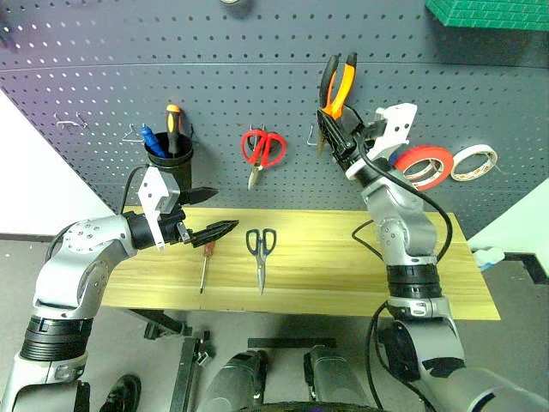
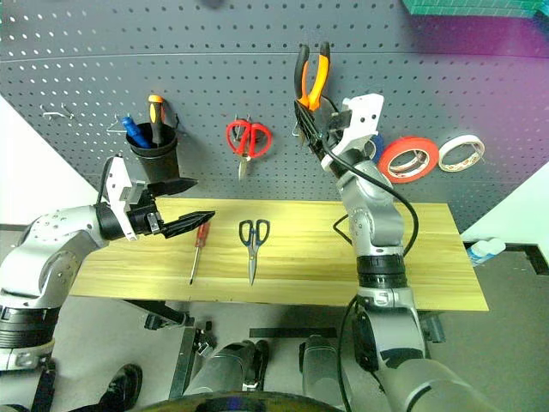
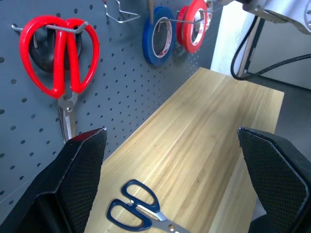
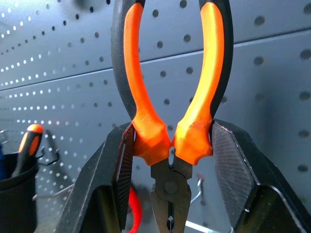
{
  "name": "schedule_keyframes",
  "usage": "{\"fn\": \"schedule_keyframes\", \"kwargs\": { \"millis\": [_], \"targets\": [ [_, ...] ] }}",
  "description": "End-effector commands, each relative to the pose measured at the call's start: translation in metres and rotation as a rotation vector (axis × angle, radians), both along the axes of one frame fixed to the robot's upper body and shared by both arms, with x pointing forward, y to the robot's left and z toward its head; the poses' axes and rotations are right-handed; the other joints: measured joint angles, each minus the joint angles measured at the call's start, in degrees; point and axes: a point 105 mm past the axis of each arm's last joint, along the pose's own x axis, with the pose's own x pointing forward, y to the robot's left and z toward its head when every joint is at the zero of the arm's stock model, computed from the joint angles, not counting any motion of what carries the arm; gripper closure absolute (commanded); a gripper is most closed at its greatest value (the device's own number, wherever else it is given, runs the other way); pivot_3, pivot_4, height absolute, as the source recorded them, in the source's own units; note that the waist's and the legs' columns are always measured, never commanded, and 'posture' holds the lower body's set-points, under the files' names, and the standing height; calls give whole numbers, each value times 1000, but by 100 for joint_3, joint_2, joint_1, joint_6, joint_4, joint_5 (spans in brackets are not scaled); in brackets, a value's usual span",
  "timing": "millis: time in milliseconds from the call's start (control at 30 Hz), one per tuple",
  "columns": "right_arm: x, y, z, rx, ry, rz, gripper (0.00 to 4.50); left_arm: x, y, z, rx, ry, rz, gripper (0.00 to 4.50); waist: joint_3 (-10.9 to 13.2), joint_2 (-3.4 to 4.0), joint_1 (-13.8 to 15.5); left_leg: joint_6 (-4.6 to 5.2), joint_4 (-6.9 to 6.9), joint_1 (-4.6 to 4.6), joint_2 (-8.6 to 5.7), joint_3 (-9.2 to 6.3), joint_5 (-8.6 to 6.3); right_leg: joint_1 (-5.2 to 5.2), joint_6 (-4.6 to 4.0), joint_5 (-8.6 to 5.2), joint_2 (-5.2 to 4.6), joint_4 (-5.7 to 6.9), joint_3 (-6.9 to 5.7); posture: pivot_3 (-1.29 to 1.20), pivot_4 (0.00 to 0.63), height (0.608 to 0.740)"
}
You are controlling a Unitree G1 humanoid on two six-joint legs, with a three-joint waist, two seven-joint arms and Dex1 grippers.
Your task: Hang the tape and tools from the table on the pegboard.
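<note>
Right arm's got the pliers up at the pegboard, two tools still on the surface

The right gripper (image 1: pixel 341 130) has its jaws clamped on the orange-and-black pliers (image 1: pixel 336 84), handles up, probably so they can drop over a hook on the pegboard (image 1: pixel 257 86). The left gripper (image 1: pixel 208 215) waits with jaws wide apart over the wooden surface (image 1: pixel 343 275), near the red-handled screwdriver (image 1: pixel 205 263) and dark-handled scissors (image 1: pixel 261 253). The red tape (image 1: pixel 424 166) already hangs on the board.

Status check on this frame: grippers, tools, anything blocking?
Right gripper shut on pliers, raised at pegboard. Left gripper open, empty. Dark scissors and screwdriver on table. Nothing blocking.
</note>
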Motion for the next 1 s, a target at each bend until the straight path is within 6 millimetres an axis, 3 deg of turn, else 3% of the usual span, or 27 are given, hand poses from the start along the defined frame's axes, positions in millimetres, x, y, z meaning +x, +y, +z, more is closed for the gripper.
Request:
{"fn": "schedule_keyframes", "kwargs": {
  "millis": [33, 333, 433, 833, 1000],
  "targets": [
    [3, 0, 23, 1, -102, -34, 2467, -4, 0, 13, -6, -58, 1, 0, -8, -3, -6, 0, 1, 2, 0, 0, 0, 2, 0, 0, 1, 2, 0, -35, 31, 740],
    [13, 9, 35, 44, -132, -32, 2467, -7, 4, 15, -6, -59, 27, 0, -13, 2, -8, -6, 2, 14, 1, 0, 4, 3, -2, -1, 3, 21, 7, -11, 36, 740],
    [14, 9, 37, 47, -137, -34, 2467, -5, 8, 24, -61, -69, 56, 0, -15, 2, -3, -6, 2, 15, 1, 0, 4, 3, -2, -1, 3, 21, 8, -5, 41, 740],
    [27, 9, 22, -4, -133, -95, 2467, -9, 8, 31, -112, -80, 99, 0, -17, 4, -2, -6, 5, 27, 1, 1, 4, 14, -2, -1, 4, 25, 9, 23, 51, 740],
    [31, 8, 30, 15, -150, -99, 2467, -12, 8, 30, -115, -65, 97, 0, -17, 4, 8, -6, 4, 40, 1, 0, 4, 25, -3, -1, 5, 27, 10, 26, 58, 740]
  ]
}}
